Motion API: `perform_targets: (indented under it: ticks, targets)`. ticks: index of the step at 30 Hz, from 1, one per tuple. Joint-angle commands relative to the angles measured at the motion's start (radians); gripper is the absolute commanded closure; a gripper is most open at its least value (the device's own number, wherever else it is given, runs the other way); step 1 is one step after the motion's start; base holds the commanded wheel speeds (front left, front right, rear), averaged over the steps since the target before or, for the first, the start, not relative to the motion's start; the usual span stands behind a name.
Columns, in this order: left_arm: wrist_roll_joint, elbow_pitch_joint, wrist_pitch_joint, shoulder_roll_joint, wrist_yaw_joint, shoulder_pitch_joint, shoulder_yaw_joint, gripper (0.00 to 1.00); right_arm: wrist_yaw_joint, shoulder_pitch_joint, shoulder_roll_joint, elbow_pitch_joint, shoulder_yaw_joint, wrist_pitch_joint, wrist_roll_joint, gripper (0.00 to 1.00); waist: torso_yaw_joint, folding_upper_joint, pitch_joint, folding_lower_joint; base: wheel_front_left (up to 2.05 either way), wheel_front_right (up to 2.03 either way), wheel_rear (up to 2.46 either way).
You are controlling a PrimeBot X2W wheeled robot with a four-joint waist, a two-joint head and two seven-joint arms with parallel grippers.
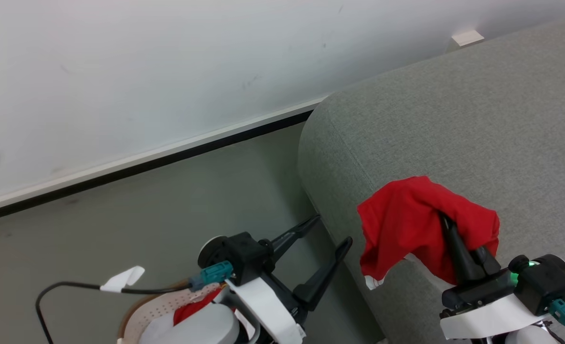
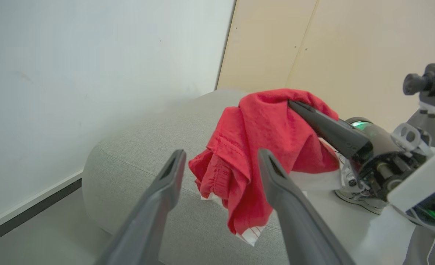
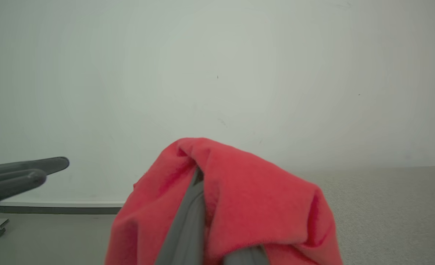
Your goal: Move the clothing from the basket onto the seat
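The basket sits nearest, low on the robot's left. Just above it the left gripper hangs over the floor, its fingers spread wide with nothing between them. Further on, the clothing is a crumpled bright red bundle with a white panel and a thin-striped white hem dangling at its lower edge (the stripes are clearest in the left wrist view). It drapes over the tip of the right gripper, which is clamped shut on it, and the cloth falls down both sides of the fingers. The bundle hangs at the rounded front edge of the grey seat; I cannot tell whether it touches. Behind stands a pale wall.
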Motion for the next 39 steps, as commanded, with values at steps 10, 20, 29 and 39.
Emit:
perform_targets:
  ticks: [10, 20, 29, 39]
  targets:
    - [0.029, 0.004, 0.005, 0.01, -0.018, -0.043, -0.002, 0.0, -0.002, -0.1, -0.047, -0.018, -0.1, 0.022, -0.028, 1.0, 0.05, -0.0001, 0.066, -0.0001, 0.0, 0.0, 0.0]
    - [0.053, -0.058, 0.054, 0.071, -0.029, -0.103, -0.003, 0.0, -0.002, -0.33, -0.111, -0.024, -0.282, 0.133, -0.055, 1.0, 0.116, -0.0001, 0.233, -0.0001, 0.0, 0.0, 0.0]
    - [0.086, -0.131, 0.071, 0.121, -0.034, -0.173, 0.02, 0.0, -0.002, -0.526, -0.208, 0.1, -0.439, 0.163, -0.036, 1.0, 0.179, -0.0001, 0.416, -0.0001, 0.0, 0.0, 0.0]
    - [0.1, -0.175, 0.072, 0.148, -0.039, -0.256, 0.051, 0.0, -0.002, -0.693, -0.285, 0.232, -0.551, 0.198, -0.09, 1.0, 0.236, -0.0001, 0.612, -0.0001, 0.0, 0.0, 0.0]
